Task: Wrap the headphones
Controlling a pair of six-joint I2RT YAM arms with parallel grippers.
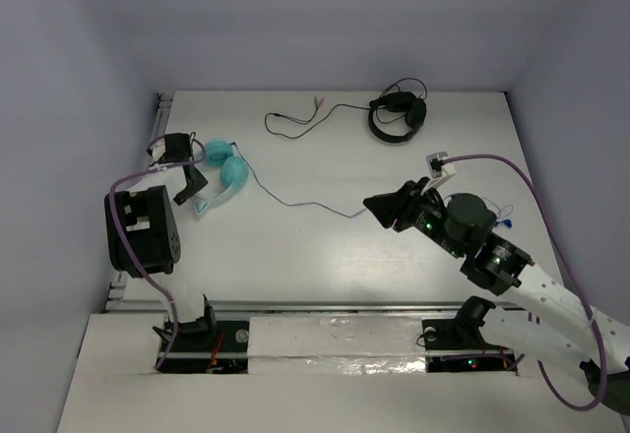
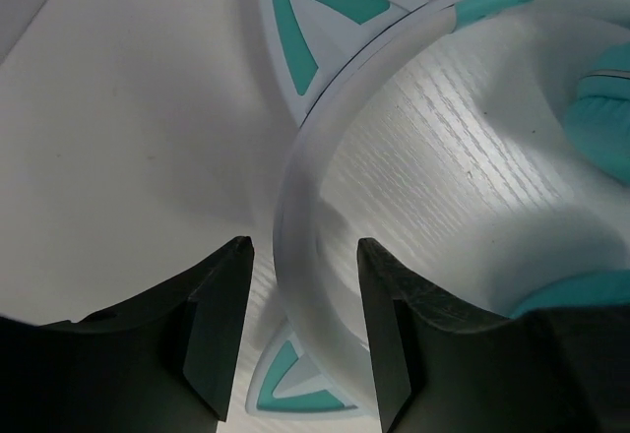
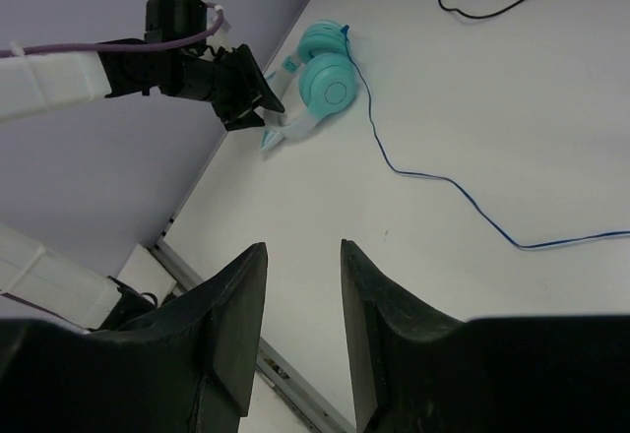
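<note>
Left pincer astride the headband, right pincer empty.
The left wrist view shows the left gripper (image 2: 305, 256) half-parted around the headphones (image 2: 292, 207), on their pale band. The top view places them far-left on the table (image 1: 325, 246). The right gripper (image 3: 303, 256) is narrowly parted and holds nothing; its camera shows the blue cable (image 3: 448, 180) trailing rightward.

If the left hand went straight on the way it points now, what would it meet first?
The pale headband of the headphones, which runs between the left hand's open fingers; the table lies behind it, though depth is hard to judge.
</note>
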